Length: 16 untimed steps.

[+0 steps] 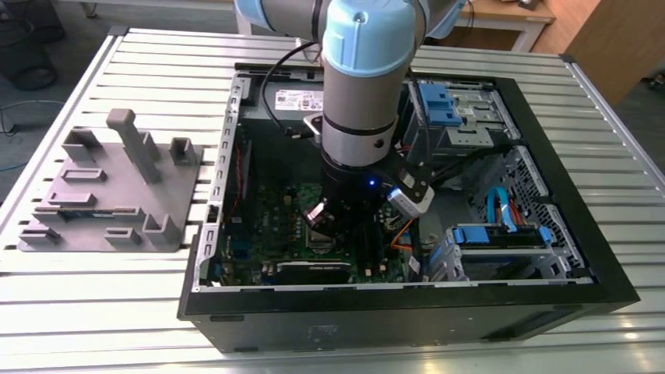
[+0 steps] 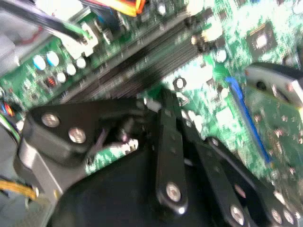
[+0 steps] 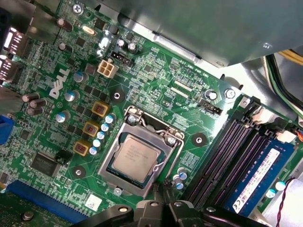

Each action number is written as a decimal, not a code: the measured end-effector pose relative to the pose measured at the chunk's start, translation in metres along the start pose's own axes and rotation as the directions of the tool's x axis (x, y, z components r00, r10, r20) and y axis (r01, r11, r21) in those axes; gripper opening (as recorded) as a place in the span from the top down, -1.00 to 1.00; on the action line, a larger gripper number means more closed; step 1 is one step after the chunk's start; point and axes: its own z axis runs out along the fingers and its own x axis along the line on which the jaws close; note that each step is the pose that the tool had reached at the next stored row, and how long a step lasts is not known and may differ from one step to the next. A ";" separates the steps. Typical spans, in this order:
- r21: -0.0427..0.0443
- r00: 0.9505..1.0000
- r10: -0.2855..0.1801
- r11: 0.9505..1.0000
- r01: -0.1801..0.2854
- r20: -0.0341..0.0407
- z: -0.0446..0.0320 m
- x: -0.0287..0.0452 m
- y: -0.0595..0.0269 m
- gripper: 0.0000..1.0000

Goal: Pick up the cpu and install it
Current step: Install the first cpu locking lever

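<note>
A grey fixture block [image 1: 109, 191] sits on the slatted bench [image 1: 62, 312] at the exterior view's left, beside the open computer case [image 1: 416, 312]. The arm reaches down over the green motherboard [image 3: 61, 61]. The cpu [image 3: 136, 156] lies seated in its metal-framed socket [image 3: 111, 163]. The gripper [image 3: 163, 208] hovers just beside it, holding nothing; it is fully shut.

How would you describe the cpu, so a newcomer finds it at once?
Look inside the open computer case, at the green motherboard. Near its middle a metal socket frame surrounds the cpu: a flat silver square, unlike the long dark memory slots beside it.
</note>
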 end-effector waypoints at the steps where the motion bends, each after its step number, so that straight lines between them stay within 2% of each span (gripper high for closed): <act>1: 0.000 1.000 0.000 1.000 0.000 0.000 -0.0002 0.0003 -0.0005 0.79; 9: -0.006 1.000 0.000 1.000 0.000 0.003 -0.0020 0.0014 -0.0027 0.79; 16: -0.008 1.000 0.000 1.000 0.000 0.004 -0.0153 0.0020 -0.0049 0.79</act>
